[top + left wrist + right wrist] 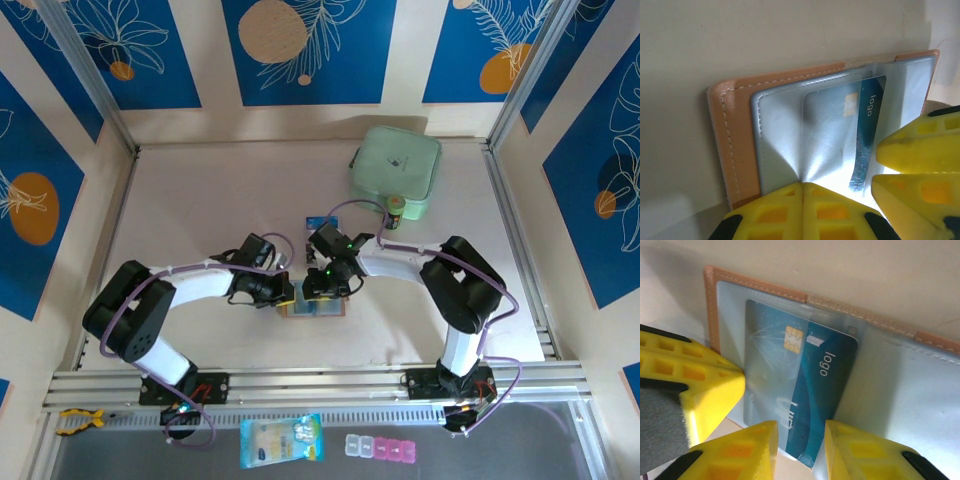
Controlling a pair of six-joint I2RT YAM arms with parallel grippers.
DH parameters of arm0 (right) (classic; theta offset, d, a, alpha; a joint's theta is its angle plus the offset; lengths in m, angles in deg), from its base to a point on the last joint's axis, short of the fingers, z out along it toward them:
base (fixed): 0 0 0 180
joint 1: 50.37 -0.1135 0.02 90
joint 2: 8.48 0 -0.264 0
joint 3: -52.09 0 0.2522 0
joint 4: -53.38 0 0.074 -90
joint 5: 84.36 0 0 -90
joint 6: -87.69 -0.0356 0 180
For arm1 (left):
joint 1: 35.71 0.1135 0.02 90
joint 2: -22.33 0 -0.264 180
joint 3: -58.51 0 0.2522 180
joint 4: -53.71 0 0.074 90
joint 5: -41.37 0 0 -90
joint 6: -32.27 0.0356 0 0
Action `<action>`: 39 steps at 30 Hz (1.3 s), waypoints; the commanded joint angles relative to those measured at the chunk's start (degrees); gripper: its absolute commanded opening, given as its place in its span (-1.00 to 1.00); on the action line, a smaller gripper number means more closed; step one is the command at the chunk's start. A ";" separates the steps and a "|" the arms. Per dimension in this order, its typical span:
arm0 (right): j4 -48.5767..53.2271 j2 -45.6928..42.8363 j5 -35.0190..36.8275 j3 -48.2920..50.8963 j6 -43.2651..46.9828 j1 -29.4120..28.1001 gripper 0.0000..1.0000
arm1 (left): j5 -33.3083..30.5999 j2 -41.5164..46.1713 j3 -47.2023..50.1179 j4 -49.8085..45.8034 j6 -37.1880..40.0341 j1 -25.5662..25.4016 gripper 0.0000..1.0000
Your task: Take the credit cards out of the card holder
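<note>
My left gripper (802,212) has its ribbed yellow fingers pressed together on the near edge of the card holder (735,130). The holder lies open in the middle of the table (200,200), between both arms. Its shiny grey lining puckers toward the pinch, inside a stitched tan leather-like border. The glossy blue-and-white credit card (805,385), with a gold chip, runs lengthwise from the stitched edge toward my right gripper (801,452), whose fingers stand apart around its protruding end.
</note>
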 commanded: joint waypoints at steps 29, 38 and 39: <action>-1.59 -1.42 -2.69 2.76 -1.82 1.59 -0.37 | -1.61 2.38 -1.19 -2.29 0.11 -0.33 -0.98; -2.55 -0.17 -3.20 3.29 -2.11 1.78 -0.36 | 0.11 -1.80 -0.04 0.47 -0.13 -0.33 -1.00; -2.56 -0.02 -3.45 3.29 -2.17 1.77 -0.37 | 0.22 -2.16 0.03 0.49 -0.13 -0.36 -1.00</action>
